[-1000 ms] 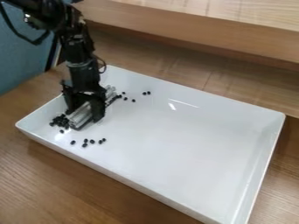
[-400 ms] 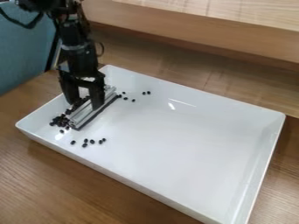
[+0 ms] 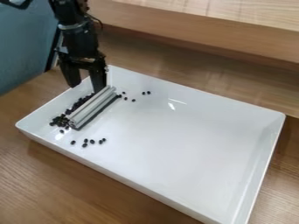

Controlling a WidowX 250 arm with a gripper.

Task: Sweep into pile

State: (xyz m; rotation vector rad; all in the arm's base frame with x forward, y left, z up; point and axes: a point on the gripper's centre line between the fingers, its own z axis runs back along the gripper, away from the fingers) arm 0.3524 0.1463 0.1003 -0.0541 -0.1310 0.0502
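There is one silvery ridged bar (image 3: 92, 108), with one white tray (image 3: 175, 144) under and around it and one table (image 3: 41, 175) beneath. Six loose dark beads (image 3: 92, 141) lie in front of the bar's near end. Past its far end are five more: three loose beads (image 3: 133, 100) near it and a pair of beads (image 3: 144, 93) farther off. At least one bead (image 3: 119, 96) sits right by that far end. One single bead (image 3: 62, 131) lies just beside the near end, close to a crowded heap (image 3: 60, 120) along the bar, too tightly packed to count.
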